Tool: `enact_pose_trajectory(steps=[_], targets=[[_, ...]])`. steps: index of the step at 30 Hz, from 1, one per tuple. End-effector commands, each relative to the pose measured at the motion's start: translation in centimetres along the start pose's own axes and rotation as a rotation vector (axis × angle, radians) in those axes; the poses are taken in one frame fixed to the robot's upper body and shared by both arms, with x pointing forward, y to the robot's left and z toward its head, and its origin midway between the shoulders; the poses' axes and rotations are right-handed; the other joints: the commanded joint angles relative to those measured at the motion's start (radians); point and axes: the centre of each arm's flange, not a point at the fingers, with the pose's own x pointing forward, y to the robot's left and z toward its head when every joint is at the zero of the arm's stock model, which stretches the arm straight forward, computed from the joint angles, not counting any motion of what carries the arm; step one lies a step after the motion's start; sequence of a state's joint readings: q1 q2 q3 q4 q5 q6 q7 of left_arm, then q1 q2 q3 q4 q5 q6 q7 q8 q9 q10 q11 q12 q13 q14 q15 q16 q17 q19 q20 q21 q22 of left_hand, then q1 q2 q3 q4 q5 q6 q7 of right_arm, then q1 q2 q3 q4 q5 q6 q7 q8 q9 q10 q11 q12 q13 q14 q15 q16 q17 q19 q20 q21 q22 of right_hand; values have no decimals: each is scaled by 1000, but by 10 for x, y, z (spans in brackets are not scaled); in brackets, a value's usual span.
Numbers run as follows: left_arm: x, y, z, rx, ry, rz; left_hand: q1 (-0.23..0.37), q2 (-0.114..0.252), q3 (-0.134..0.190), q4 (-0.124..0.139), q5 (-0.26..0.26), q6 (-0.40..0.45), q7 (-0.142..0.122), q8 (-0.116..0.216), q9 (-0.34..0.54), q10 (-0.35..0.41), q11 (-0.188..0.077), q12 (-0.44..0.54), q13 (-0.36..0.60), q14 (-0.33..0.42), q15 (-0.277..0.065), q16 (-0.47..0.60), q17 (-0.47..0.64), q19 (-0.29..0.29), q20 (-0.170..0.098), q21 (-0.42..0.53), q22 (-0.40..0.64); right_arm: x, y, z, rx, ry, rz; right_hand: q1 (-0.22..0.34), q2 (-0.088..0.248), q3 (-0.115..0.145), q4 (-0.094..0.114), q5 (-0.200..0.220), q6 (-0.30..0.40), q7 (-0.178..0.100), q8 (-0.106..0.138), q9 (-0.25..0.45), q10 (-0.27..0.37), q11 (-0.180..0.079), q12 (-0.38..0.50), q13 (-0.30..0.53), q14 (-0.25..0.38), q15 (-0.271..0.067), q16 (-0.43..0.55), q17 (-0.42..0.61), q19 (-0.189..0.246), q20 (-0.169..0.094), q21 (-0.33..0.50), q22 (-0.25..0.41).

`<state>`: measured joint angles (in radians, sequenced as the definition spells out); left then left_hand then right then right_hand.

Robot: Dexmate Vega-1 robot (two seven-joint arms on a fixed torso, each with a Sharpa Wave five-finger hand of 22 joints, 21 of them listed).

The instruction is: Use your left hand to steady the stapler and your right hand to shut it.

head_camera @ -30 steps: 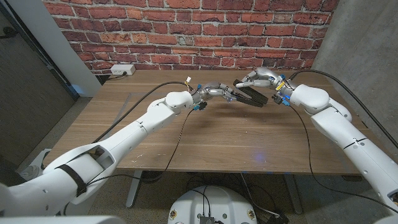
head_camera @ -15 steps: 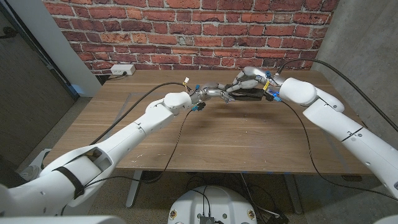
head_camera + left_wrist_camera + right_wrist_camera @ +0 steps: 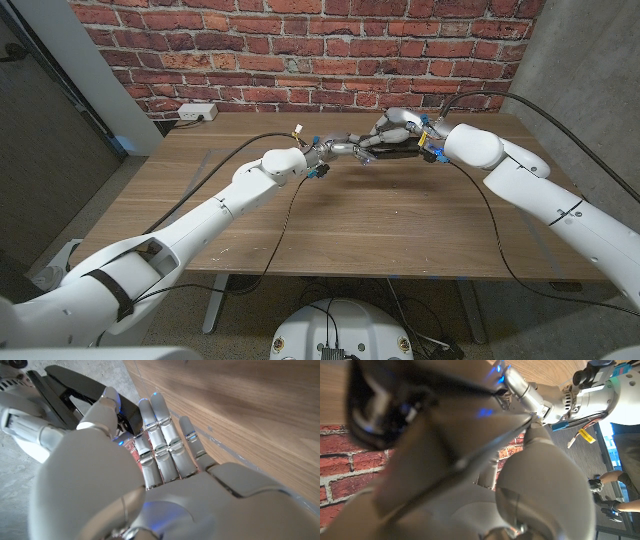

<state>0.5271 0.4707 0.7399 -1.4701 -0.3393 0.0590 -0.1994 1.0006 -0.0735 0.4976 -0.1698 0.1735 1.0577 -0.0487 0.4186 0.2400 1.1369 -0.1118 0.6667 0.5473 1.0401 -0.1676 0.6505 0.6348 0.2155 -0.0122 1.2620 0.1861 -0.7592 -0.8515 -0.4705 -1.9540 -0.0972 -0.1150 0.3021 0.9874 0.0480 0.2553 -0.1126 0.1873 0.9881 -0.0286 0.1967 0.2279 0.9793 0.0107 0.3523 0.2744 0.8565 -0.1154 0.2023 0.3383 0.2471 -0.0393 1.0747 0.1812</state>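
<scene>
Closing step in hand: right robot hand [image 3: 400,128] on top of stapler [image 3: 392,151], pressing down, fingers curled over its upper arm. Left robot hand [image 3: 345,150] touching stapler's left end, fingers straight and together, gripping to steady it. Stapler upper centre of head frame, held above tabletop [image 3: 330,220], between both hands. Lid looks nearly down, though occluded, so unsure. Next: right hand lets go, left holding base still.
</scene>
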Motion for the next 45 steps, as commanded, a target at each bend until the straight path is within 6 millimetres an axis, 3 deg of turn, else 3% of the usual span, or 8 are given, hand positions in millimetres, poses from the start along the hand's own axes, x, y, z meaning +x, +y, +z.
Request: enact_pose_trajectory(steps=[1,5,6,13,22,28,33,45], targets=[[-2,-1,1,-1,-9,-6,72,72,36,30,5,161,125,16,26,11,-4,2,9,9,-36,0,6,1,-1,8,3,-6,-6,-8,125,-41,15,35,70,-8,13,4,-129,17,-17,-9,-130,10,-68,-21,-112,-5,-16,-15,-23,8,-1,2],[-3,-1,0,-2,-9,-7,71,71,38,30,5,162,125,16,28,15,-5,-2,7,9,-36,-1,9,1,-3,9,3,-9,-8,-10,151,-48,12,-8,54,-20,20,-5,-241,17,-25,-18,-229,28,-120,-42,-183,27,-16,-31,-51,31,-12,1],[-3,-1,0,-2,-10,-7,70,70,37,30,4,162,123,16,29,15,-3,-2,8,8,-37,-2,10,0,-3,9,3,-10,-9,-11,168,-55,12,-19,51,-23,22,-7,-258,20,-22,-19,-246,17,-128,-46,-199,33,-16,-34,-62,38,-16,0],[-5,-1,0,-3,-12,-9,69,69,40,31,4,169,128,17,33,19,2,-4,13,10,-38,-3,16,0,-4,11,3,-15,-12,-15,231,-78,15,-94,30,-52,38,-11,-447,7,-28,-27,-389,22,-163,-63,-317,78,-17,-52,-107,71,-44,0],[-7,-2,0,-3,-16,-10,69,68,47,32,4,171,132,17,41,22,5,-10,15,13,-39,-8,22,0,-6,15,3,-22,-17,-16,272,-105,-12,-174,13,-88,63,-6,-610,-6,-27,-31,-511,20,-165,-69,-394,105,-11,-63,-152,89,-78,0],[-9,-3,0,-4,-18,-10,69,67,49,32,4,171,132,16,44,19,2,-12,21,12,-39,-10,26,0,-5,16,3,-25,-18,-16,283,-114,-25,-195,2,-101,67,-3,-651,-8,-25,-32,-542,19,-164,-70,-420,113,-13,-67,-160,99,-88,-1],[-11,-3,0,-2,-22,-9,69,67,51,32,4,170,132,14,44,20,2,-14,24,12,-40,-13,29,0,-6,18,3,-28,-20,-18,339,-156,-52,-232,-15,-123,76,3,-721,-6,-24,-33,-605,25,-164,-71,-468,122,-16,-75,-175,105,-106,-1],[-21,-3,1,-5,-34,7,67,68,58,34,4,166,132,5,44,19,2,-26,20,8,-38,-20,36,-5,-6,20,2,-42,-24,-28,489,-255,-163,-266,-23,-140,89,6,-727,-6,-13,-33,-612,32,-155,-71,-495,124,-15,-81,-188,99,-121,-2]])
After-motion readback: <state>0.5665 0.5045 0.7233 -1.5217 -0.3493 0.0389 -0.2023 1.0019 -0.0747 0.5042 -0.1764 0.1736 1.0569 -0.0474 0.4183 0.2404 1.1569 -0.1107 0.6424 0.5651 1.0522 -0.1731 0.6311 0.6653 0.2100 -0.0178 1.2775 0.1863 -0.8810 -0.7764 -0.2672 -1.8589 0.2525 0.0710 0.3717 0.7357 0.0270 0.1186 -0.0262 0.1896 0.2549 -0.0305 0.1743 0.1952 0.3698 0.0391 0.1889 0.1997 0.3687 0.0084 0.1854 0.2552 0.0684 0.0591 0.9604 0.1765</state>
